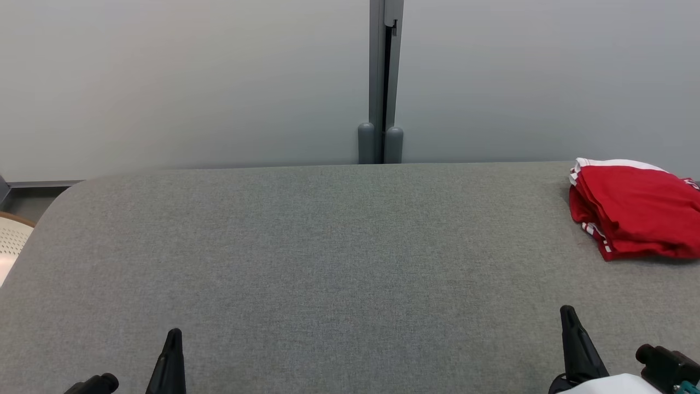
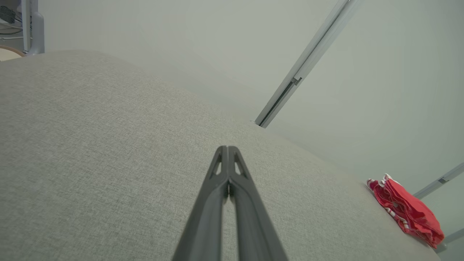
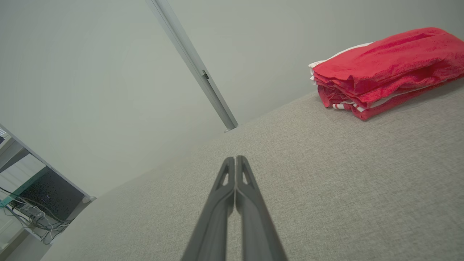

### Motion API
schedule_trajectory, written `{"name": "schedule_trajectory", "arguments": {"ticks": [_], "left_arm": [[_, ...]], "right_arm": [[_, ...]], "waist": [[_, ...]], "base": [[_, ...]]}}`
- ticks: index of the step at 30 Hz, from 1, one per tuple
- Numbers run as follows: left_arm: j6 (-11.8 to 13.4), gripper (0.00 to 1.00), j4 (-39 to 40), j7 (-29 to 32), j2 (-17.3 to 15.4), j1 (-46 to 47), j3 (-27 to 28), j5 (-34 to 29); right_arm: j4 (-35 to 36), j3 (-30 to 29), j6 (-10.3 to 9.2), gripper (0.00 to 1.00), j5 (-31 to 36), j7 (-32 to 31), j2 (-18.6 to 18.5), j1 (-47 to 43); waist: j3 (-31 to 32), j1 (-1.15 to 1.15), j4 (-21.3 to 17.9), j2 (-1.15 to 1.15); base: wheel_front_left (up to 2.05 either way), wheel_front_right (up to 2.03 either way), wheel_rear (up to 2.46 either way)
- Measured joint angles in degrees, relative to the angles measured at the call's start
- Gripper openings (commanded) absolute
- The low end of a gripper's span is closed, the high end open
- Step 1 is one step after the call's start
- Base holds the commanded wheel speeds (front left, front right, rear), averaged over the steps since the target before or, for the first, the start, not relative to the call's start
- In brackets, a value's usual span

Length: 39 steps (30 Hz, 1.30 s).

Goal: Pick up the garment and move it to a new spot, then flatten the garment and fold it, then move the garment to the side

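Observation:
A red garment point(image 1: 637, 210) with white stripes lies folded in a compact stack at the far right of the grey table point(image 1: 328, 262). It shows small at the table's far corner as the garment point(image 2: 407, 212) in the left wrist view and close up as the garment point(image 3: 388, 72) in the right wrist view. My left gripper point(image 1: 174, 335) stands at the lower left of the head view, its fingers pressed together and empty point(image 2: 227, 149). Below the stack at the lower right, my right gripper point(image 1: 567, 312) is shut on nothing point(image 3: 235, 159), well apart from the cloth.
A pale partition wall with a grey vertical post point(image 1: 384, 82) runs behind the table. A white perforated chair point(image 1: 12, 238) sits past the table's left edge. Cables and a dark panel point(image 3: 43, 203) lie beyond the far end.

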<state>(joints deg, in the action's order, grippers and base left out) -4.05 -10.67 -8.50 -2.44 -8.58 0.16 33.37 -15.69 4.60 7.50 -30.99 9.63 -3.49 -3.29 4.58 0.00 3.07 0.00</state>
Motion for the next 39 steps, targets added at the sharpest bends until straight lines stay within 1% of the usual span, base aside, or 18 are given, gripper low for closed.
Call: {"name": "schedule_trajectory", "arguments": {"ticks": [5, 16, 39], "left_arm": [[-0.5, 0.00, -0.3, 1.4, 0.0, 1.3, 0.6, 5.4], [-0.8, 0.00, -0.9, 3.5, 0.0, 3.4, 1.5, 14.0], [-1.7, 0.00, -1.7, 7.5, -0.1, 7.0, 3.1, 29.7]], "right_arm": [[0.1, -0.6, 0.00, 0.00, -5.7, -1.2, -0.2, 0.8], [0.4, -1.8, 0.00, 0.00, -15.4, -3.2, -0.4, 2.2], [0.9, -4.2, -0.01, 0.00, -31.9, -7.0, -0.6, 4.5]], "waist": [[-0.3, 0.00, -0.2, 0.00], [-0.8, 0.00, -0.5, 0.00], [-1.9, 0.00, -1.2, 0.00]], "base": [[0.00, 0.00, 0.00], [0.00, 0.00, 0.00], [0.00, 0.00, 0.00]]}}
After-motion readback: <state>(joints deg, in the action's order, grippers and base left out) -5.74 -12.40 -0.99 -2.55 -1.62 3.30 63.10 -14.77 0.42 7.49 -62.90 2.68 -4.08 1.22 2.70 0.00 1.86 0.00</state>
